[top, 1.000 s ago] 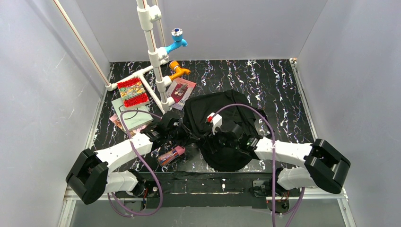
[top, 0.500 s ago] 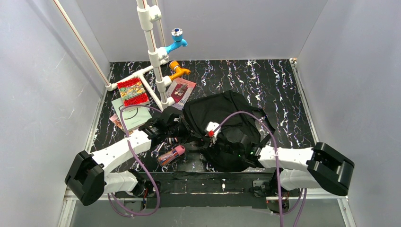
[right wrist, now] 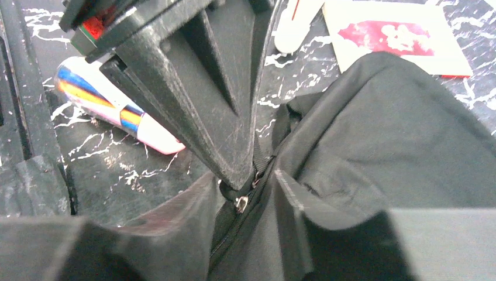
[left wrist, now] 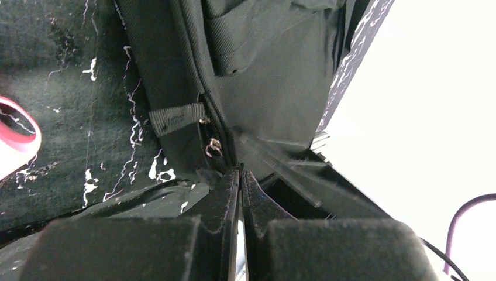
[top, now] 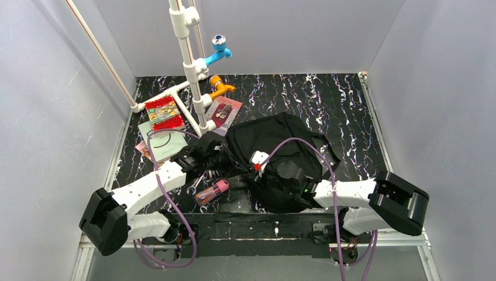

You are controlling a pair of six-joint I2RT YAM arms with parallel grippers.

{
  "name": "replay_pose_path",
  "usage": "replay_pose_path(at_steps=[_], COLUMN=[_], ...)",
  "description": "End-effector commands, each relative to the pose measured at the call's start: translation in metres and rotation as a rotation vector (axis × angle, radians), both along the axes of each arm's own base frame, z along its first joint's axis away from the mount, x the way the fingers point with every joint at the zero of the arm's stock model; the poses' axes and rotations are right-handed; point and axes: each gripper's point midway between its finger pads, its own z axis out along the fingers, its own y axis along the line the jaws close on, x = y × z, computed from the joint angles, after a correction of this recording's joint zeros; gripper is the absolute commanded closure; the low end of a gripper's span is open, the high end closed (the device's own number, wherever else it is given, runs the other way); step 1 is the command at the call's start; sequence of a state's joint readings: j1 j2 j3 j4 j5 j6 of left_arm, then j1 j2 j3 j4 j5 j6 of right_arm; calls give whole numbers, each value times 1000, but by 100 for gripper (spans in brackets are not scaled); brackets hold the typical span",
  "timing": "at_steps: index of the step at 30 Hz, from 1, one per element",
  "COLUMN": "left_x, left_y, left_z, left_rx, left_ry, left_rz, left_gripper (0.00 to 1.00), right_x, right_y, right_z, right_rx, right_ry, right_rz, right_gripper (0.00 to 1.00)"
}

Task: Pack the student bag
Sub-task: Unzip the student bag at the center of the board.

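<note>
Both arms reach in over the near half of the bench (top: pixel 351 105), meeting at the bag (top: pixel 275 137). Bag lies just right of centre, a black heap with its near-left edge closest to the arm bases; a strap loops off its right side.

Left gripper (left wrist: pixel 238 175): fingers pressed together, tips at the bag's zipper line. Wrist view shows a metal zip pull (left wrist: pixel 214 145) just beyond the tips and a webbing tab (left wrist: pixel 175 117) to its left; whether the tips pinch fabric cannot be told (tips sit right against the seam).

Right gripper (right wrist: pixel 245 193): jaws stand apart, straddling the same zipper seam from the other side. Nothing visibly clamped between them. The left gripper's tips touch or nearly touch the fabric between the right fingers (right wrist: pixel 292 205), with the zip pull just below them.

Other items, all left of the bag:
- pencil case (top: pixel 211 191), striped with a pink end, near the front edge, between the two arms' forearms.
- wrench (top: pixel 193 186), just left of the case.
- books (top: pixel 164 137), stacked toward the left edge; top one red-patterned.
- card (top: pixel 223 114), red and white, touching the bag's far-left edge.
- pipe stand (top: pixel 188 64), white, rising from the far-left corner, carrying a blue tap (top: pixel 217 51) and an orange tap (top: pixel 221 88).
</note>
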State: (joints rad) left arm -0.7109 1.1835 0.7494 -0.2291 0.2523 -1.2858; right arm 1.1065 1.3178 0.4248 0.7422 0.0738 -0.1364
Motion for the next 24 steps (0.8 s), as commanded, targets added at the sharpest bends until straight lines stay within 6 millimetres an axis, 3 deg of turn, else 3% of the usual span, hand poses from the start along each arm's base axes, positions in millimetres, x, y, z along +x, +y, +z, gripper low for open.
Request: replay_pose_path(at_steps=[1, 7, 10, 11, 13, 15, 19, 24], left_x=[-2, -1, 0, 0, 1, 3, 6, 18], left_y=[-6, -4, 1, 5, 16, 27, 35, 13], left_z=[28, 29, 29, 28, 23, 25, 23, 21], left_rx=[-55, -48, -15, 1, 27, 25, 8, -134], left_ry=[-49, -61, -79, -83, -104, -144, -129, -66], left_rz=[-34, -33, -38, -30, 8, 56, 100, 128], left_gripper=[100, 100, 100, 90, 48, 23, 3, 3], right_x=[1, -4, -5, -5, -3, -2, -5, -3], right_y=[11, 14, 10, 8, 3, -1, -9, -16], right_z=[26, 22, 22, 22, 22, 21, 29, 44], right_rx=[119, 141, 150, 152, 161, 170, 213, 268], right_ry=[-62, -17, 10, 21, 36, 56, 84, 95], right_rz=[25, 45, 31, 19, -5, -33, -53, -87], right_gripper=[66, 98, 99, 99, 99, 99, 99, 99])
